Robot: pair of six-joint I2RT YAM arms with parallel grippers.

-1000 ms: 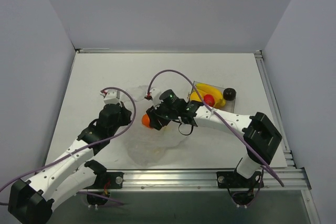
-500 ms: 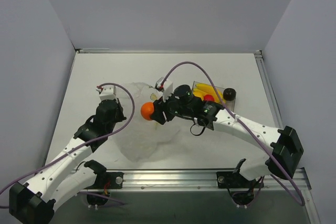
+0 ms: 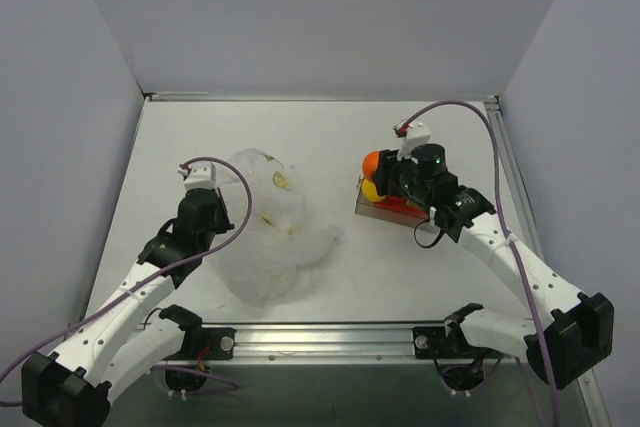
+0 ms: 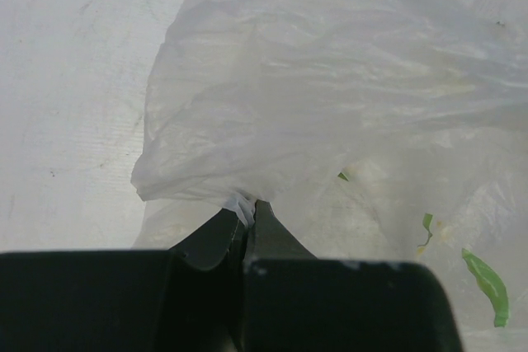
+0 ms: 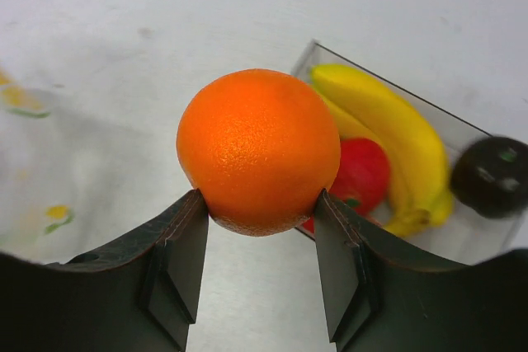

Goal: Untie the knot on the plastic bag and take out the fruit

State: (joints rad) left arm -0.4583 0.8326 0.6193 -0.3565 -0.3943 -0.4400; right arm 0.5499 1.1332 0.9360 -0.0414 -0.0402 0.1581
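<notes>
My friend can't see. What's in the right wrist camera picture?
The right gripper holds an orange ball above the white table. Behind it a clear box holds a yellow banana and a red piece, with a dark ball at its right end.

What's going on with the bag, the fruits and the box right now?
Plastic bag: crumpled on the table, edge pinched by the left fingers.
Orange: gripped between the right fingers, not yet in the box.
Clear box: open, holding banana and red fruit; dark ball by its corner.
</notes>
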